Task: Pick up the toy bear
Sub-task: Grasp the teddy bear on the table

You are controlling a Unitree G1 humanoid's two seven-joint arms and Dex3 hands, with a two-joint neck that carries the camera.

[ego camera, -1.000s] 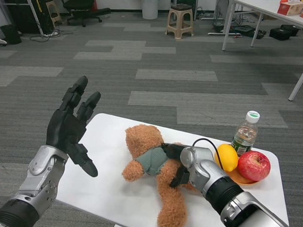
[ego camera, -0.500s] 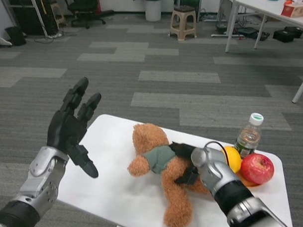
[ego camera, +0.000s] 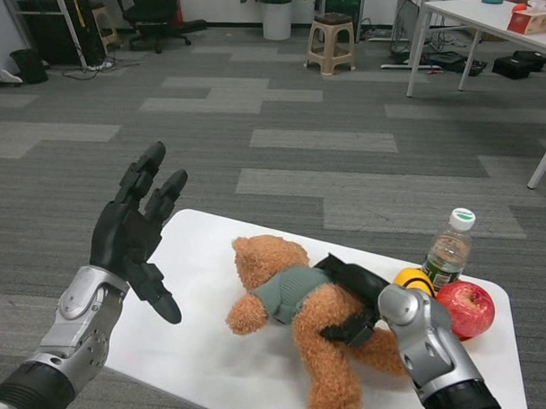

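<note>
Over the bench's [ego camera: 197, 351] left edge the left hand [ego camera: 135, 232] hangs in the air with its fingers spread and nothing in them, well apart from the bear; I'd guess it is simply waiting out of the way while the other arm does the work. Next comes the toy bear [ego camera: 304, 320], lying face down near the middle of the bench. Its head points toward the far left corner and its legs run toward the near edge, so its long axis lies on a slant across the top. The right hand [ego camera: 353, 300] is wrapped round the bear's middle from the right, fingers curled against the body, which looks like the grip for lifting. At the right edge stand a lemon [ego camera: 408, 279], a water bottle [ego camera: 449, 249] and a red apple [ego camera: 465, 309], close together and clear of the bear.
</note>
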